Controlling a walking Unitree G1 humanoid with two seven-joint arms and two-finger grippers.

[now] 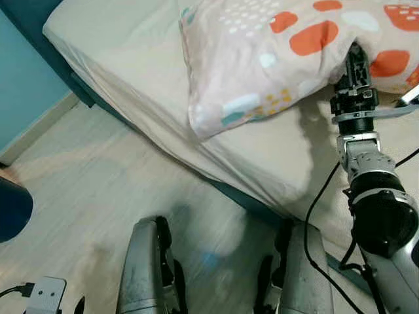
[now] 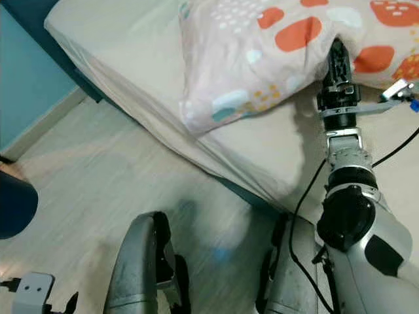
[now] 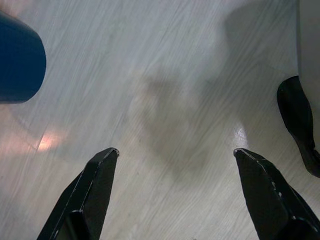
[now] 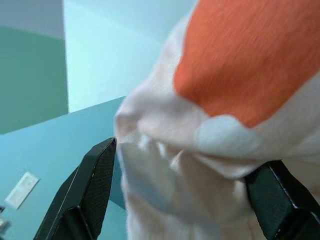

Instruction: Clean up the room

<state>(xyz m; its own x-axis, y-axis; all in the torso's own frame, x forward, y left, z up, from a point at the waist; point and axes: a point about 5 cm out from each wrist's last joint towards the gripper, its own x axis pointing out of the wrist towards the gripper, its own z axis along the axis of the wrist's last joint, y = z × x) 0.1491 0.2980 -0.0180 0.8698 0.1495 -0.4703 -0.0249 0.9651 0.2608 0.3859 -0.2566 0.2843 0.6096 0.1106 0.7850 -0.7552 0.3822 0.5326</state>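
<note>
Orange-spotted pillow (image 1: pixel 275 59) edge sits between my right gripper's (image 4: pixel 185 200) wide-open fingers, ungrasped; I should close fully on fabric before lifting. Left gripper (image 3: pixel 175 195) hangs open.

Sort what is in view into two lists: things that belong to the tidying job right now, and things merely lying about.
In the job:
- patterned pillow
- right gripper, its fingers either side of the pillow's edge
- bed under the pillow

Just about:
- dark blue object on the floor
- left gripper, open over the wooden floor

Silver right arm (image 1: pixel 383 216), black joints, loose black cable (image 1: pixel 313 209), grey legs (image 1: pixel 141 268)
</note>
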